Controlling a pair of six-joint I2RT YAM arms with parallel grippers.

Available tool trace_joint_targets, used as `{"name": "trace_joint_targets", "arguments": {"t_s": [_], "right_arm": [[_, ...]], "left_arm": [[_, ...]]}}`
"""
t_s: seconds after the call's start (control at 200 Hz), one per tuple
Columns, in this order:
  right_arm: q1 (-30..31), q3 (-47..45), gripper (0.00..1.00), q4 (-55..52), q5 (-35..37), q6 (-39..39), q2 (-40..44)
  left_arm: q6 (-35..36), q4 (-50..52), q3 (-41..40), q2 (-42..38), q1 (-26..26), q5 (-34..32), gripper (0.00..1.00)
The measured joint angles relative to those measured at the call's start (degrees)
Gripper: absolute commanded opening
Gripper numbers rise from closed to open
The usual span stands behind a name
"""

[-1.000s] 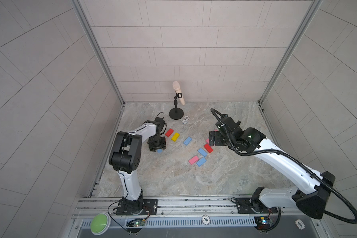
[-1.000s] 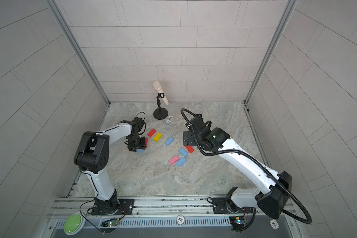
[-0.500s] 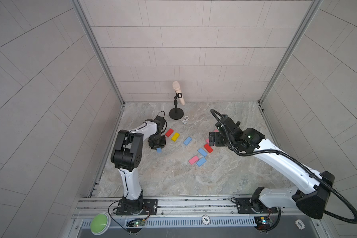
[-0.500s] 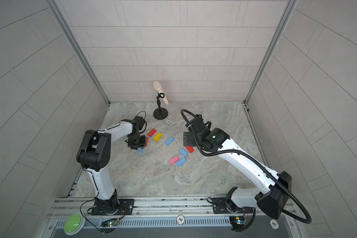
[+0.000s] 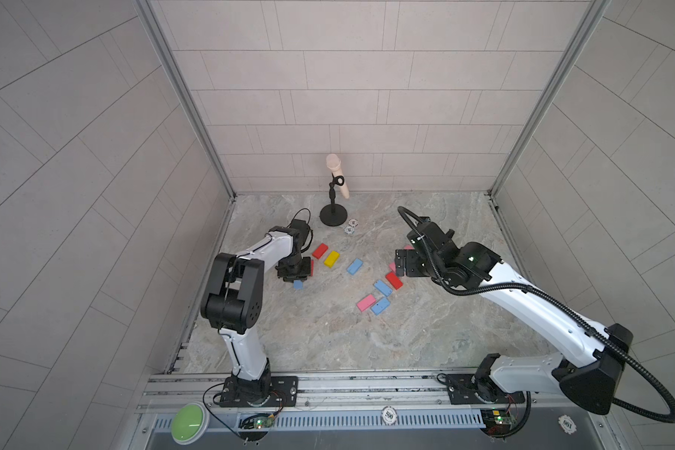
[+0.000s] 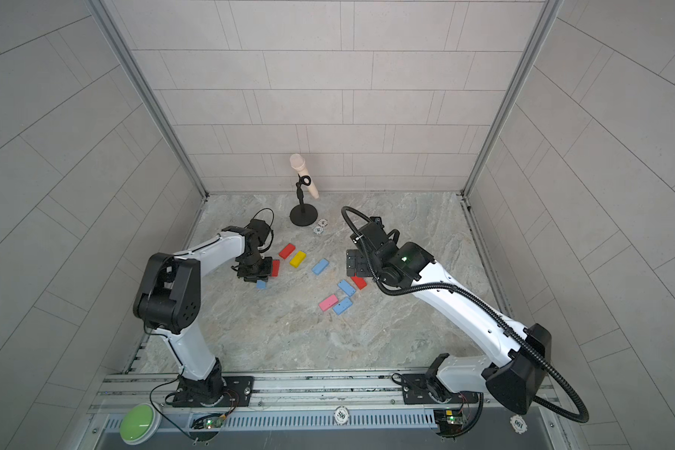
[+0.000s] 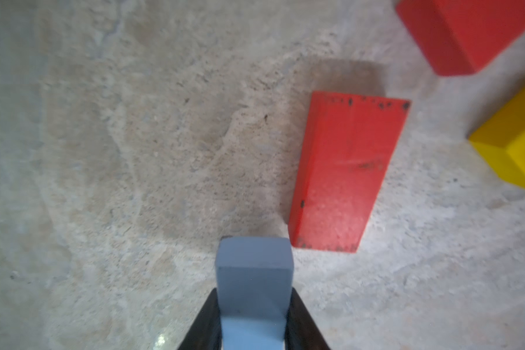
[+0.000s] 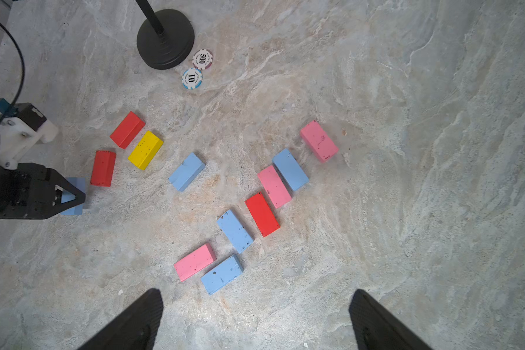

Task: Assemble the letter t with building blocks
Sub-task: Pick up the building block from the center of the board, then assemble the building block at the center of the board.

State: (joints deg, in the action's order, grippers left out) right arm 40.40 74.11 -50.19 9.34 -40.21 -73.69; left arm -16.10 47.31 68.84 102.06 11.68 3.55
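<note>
Tightened since a second ago, left gripper (image 5: pixel 296 279) pinches a light blue block (image 5: pixel 298 285).
Both top views: block at the table's (image 5: pixel 328 335) left side. Left wrist: red block (image 7: pixel 346 172) just beside. Right wrist: right gripper (image 8: pixel 256 295) spread wide, empty.

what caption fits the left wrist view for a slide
Jaws of the left gripper clamp a light blue block beside a red block.

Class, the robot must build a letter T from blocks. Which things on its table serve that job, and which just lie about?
For the job: light blue painted rectangular block in the left gripper; loose red blocks, pink blocks, light blue blocks, yellow block.
Lying about: black round-based microphone stand, beige microphone, two white round poker chips.
</note>
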Motion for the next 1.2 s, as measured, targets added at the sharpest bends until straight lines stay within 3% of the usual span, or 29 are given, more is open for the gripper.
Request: {"name": "trace_joint_targets", "arguments": {"t_s": [0.195, 0.381, 0.636, 0.971, 1.197], "right_arm": [[-0.3, 0.0, 1.00, 0.1, 0.0, 1.9, 0.0], [-1.4, 0.2, 1.00, 1.0, -1.0, 4.8, -0.3], [-3.1, 2.6, 1.00, 1.2, -2.4, 11.6, -1.2], [-6.5, 2.3, 1.00, 2.9, -6.2, 20.0, 0.7], [-7.6, 2.3, 1.00, 3.1, -9.0, 23.7, 0.7]], "left_arm": [[7.9, -0.3, -0.6, -10.5, -2.1, -2.8, 0.19], [15.9, -2.3, 3.3, -11.6, -3.4, -4.5, 0.19], [34.4, -10.8, -1.4, -17.6, -3.4, -3.5, 0.16], [56.5, -8.5, -4.0, -19.5, -3.6, -4.2, 0.13], [66.9, -6.4, -4.0, -18.4, -3.8, -6.0, 0.06]]}}
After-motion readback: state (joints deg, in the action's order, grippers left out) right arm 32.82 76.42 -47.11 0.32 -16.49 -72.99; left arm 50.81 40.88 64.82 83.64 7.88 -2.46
